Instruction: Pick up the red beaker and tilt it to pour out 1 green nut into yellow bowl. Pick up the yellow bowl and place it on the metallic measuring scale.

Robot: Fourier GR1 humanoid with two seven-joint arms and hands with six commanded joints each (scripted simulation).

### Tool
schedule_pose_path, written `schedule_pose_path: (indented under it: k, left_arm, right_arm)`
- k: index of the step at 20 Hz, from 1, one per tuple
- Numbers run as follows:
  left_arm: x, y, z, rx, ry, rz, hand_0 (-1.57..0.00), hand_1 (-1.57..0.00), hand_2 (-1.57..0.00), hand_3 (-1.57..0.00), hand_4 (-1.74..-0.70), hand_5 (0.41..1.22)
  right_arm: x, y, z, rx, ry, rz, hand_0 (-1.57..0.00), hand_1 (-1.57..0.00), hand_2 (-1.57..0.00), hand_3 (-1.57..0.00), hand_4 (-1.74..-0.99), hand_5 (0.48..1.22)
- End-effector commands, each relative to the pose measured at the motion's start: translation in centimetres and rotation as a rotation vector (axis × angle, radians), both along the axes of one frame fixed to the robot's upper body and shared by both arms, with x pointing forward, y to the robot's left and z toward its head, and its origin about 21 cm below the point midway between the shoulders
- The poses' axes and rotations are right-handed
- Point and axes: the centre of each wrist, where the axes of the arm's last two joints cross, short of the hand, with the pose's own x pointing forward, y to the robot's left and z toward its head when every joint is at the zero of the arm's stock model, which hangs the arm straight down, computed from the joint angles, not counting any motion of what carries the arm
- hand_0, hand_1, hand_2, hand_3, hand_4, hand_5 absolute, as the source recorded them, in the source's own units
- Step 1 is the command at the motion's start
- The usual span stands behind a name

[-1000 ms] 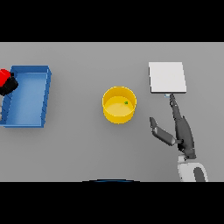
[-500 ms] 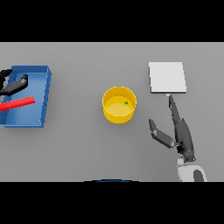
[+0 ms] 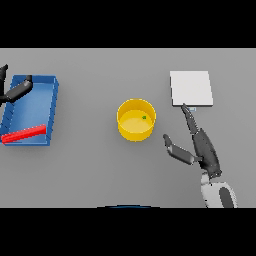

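The yellow bowl (image 3: 136,120) stands at the table's middle with one green nut (image 3: 144,118) inside it. The red beaker (image 3: 23,134) lies on its side in the blue tray (image 3: 52,107) at the left, near the tray's front wall. My left hand (image 3: 16,91) hovers open over the tray's far left corner, apart from the beaker. My right hand (image 3: 199,145) is open to the right of the bowl, fingers pointing at the metallic scale (image 3: 191,88), thumb spread toward the bowl, touching neither.
The blue tray sits against the table's left edge. The square scale lies at the right rear, just beyond my right fingertips.
The red beaker left my left hand and dropped flat to the tray's front. The left hand opened and drew back to the far left. My right hand barely shifted.
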Motion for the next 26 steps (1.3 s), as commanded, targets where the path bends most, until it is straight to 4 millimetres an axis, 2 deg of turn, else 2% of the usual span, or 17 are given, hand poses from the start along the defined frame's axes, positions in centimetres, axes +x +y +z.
schedule_pose_path:
  k: [1,4,6,7,11,14,16,20,23,26]
  left_arm:
    - [-0.1,0.1,-0.2,-0.006,0.009,0.001,-0.02,-0.02,-0.02,-0.02,-0.78,0.693]
    - [-0.3,-0.2,-0.4,-0.013,0.011,-0.009,-0.01,-0.01,-0.01,-0.01,-0.79,0.707]
    - [-0.2,-0.7,-0.3,-0.016,0.014,-0.016,-0.01,0.0,0.0,0.0,-0.79,0.71]
    - [-0.2,-0.3,-0.3,-0.013,0.015,-0.013,0.0,0.0,0.0,0.0,-0.79,0.709]
    - [0.2,-0.2,-0.7,-0.004,0.018,-0.009,0.0,0.0,0.0,0.0,-0.79,0.716]
    - [0.3,-0.5,-0.1,-0.009,0.003,-0.02,0.0,0.0,0.0,0.0,-0.8,0.722]
    - [0.0,-0.4,-0.6,-0.007,0.02,-0.024,0.0,0.0,0.0,0.0,-0.8,0.723]
    - [-0.2,-0.1,-0.4,0.0,0.01,-0.023,0.0,0.0,0.0,0.0,-0.8,0.717]
    - [0.0,-0.2,-0.4,0.001,0.013,-0.017,0.0,0.0,0.0,0.0,-0.79,0.72]
    - [-0.3,-0.4,-0.8,0.001,0.012,-0.029,0.0,0.0,0.0,0.0,-0.8,0.729]
  right_arm:
    - [0.9,-0.1,0.8,-0.042,-0.018,0.025,0.0,0.0,0.0,0.0,-1.202,0.709]
    - [2.1,0.4,1.8,-0.182,-0.007,0.142,0.0,0.0,0.0,0.0,-1.255,0.7]
    - [3.3,0.7,2.8,-0.336,-0.005,0.183,0.0,0.0,0.0,0.0,-1.278,0.683]
    - [3.9,0.5,3.2,-0.411,-0.017,0.206,0.0,0.0,0.0,0.0,-1.282,0.677]
    - [5.8,2.6,4.8,-0.657,-0.086,0.367,0.0,0.0,0.0,0.0,-1.276,0.666]
    - [7.3,3.5,5.3,-0.742,-0.097,0.453,0.0,0.0,0.0,0.0,-1.271,0.658]
    - [8.0,4.0,5.6,-0.777,-0.091,0.503,0.0,0.0,0.0,0.0,-1.274,0.656]
    - [9.3,4.9,5.4,-0.875,-0.074,0.605,0.0,0.0,0.0,0.0,-1.269,0.683]
    - [10.0,6.4,5.2,-0.892,-0.058,0.666,0.0,0.0,0.0,0.0,-1.25,0.686]
    - [10.7,6.5,4.5,-0.921,-0.02,0.714,0.0,0.0,0.0,0.0,-1.243,0.682]
